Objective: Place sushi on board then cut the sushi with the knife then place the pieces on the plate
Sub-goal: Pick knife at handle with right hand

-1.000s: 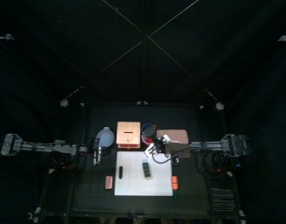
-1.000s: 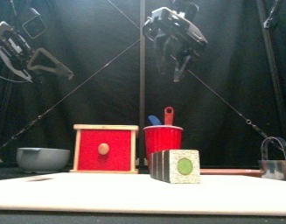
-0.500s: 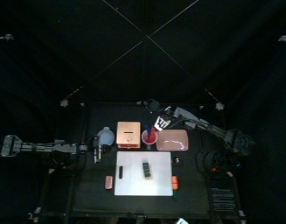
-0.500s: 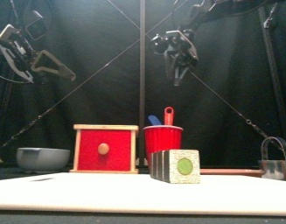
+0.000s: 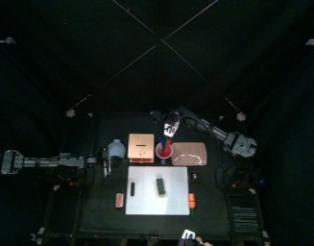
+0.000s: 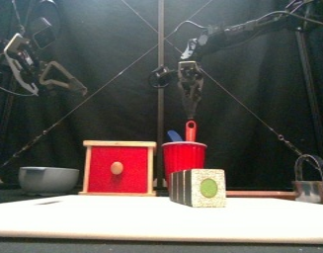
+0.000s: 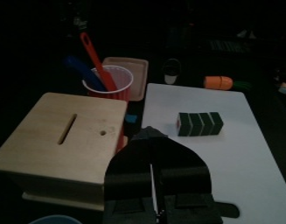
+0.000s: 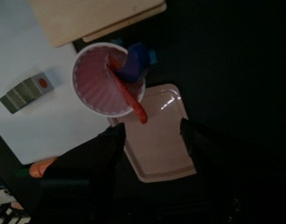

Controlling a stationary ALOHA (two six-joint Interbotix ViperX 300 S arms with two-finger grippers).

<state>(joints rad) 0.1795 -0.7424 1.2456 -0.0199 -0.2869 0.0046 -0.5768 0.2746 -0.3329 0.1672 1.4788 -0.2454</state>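
From the top, the sushi [image 5: 160, 186] lies in the middle of the board [image 5: 179, 192], so that step looks done. The right end effector [image 5: 171, 123] hangs over the cup [image 5: 166, 150], which stands at 12 o'clock from the board. The box [image 5: 141, 144] is just beside the cup at 9 o'clock and the tray [image 5: 189, 155] is at 3. The left end effector [image 5: 106, 165] rests at 9 o'clock from the board. From the front, the right one is above the red knife [image 6: 191, 129] and not touching it. If it comes down crooked, it could grab the blue knife [image 6: 173, 135] too, or knock the cup over. In the left wrist view the jaws are pressed together and hold nothing. In the right wrist view the jaws stand wide apart and empty, with the cup past them. Box and tray leave little room sideways, but straight up is free.
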